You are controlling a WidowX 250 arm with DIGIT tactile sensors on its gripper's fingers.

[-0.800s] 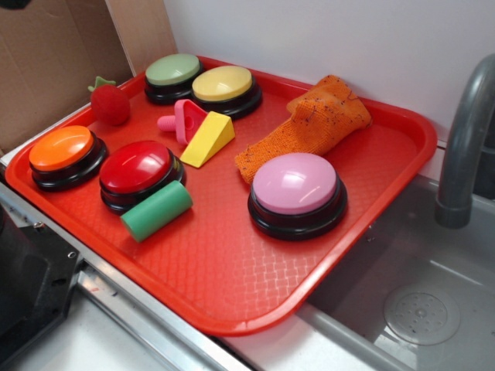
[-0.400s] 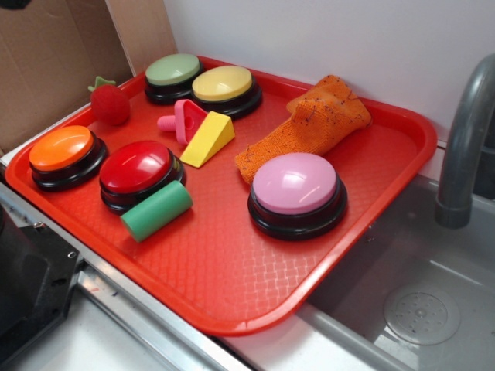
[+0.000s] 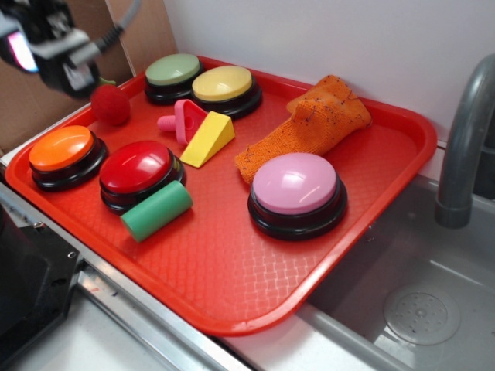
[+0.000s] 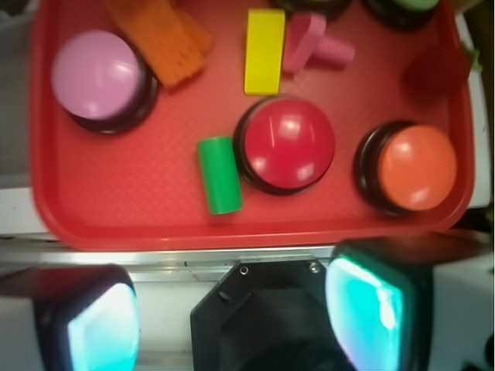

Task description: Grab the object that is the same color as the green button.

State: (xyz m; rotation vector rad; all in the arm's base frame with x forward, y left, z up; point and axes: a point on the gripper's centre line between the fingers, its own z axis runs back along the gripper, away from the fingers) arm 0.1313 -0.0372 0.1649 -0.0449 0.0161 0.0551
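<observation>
The mint-green cylinder (image 3: 157,210) lies near the tray's (image 3: 232,301) front rim, touching the red button (image 3: 140,168) at its 5 o'clock, with bare tray around 3 o'clock; the green button (image 3: 172,71) sits at the far edge; the gripper (image 3: 50,46), seemingly spread, hangs beyond, blurred.

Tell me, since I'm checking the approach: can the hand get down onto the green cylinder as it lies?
Probably yes: the green cylinder lies uncovered from above, though its side touches the red button. The hand hangs high, away from it.
</observation>
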